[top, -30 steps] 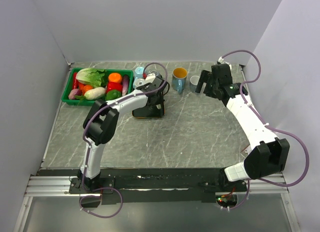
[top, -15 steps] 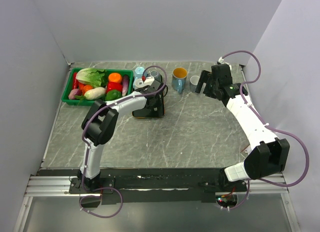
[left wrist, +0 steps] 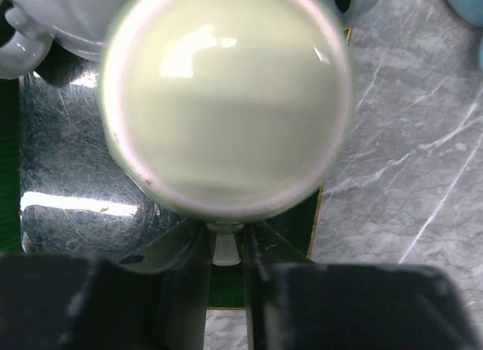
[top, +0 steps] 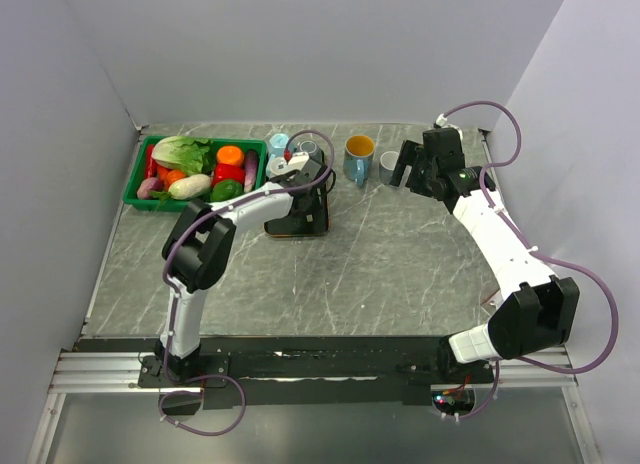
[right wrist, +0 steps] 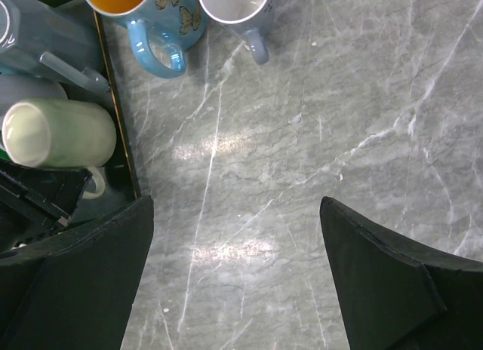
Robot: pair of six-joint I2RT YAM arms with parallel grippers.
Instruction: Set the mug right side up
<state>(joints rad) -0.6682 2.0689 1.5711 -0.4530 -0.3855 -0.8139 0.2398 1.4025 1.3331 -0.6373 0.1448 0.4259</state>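
Note:
A pale green mug (left wrist: 226,101) lies on its side over a dark shiny tray (left wrist: 68,184), one round end facing the left wrist camera. Its white handle (left wrist: 224,248) sits between the narrow jaws of my left gripper (left wrist: 225,252), which is shut on it. The right wrist view shows the same mug (right wrist: 68,131) sideways with the left gripper (right wrist: 38,203) below it. In the top view the left gripper (top: 300,206) is over the tray (top: 290,227) and hides the mug. My right gripper (right wrist: 234,274) is open over bare table, to the right of the tray.
A blue butterfly mug (right wrist: 147,18) with an orange inside and a small grey mug (right wrist: 234,7) stand upright beyond the tray. More pale mugs (left wrist: 45,26) crowd the tray's far side. A green crate (top: 140,179) of vegetables sits at the back left.
The left wrist has shifted slightly over the tray and its jaws have narrowed on the handle. The right arm has stayed put.

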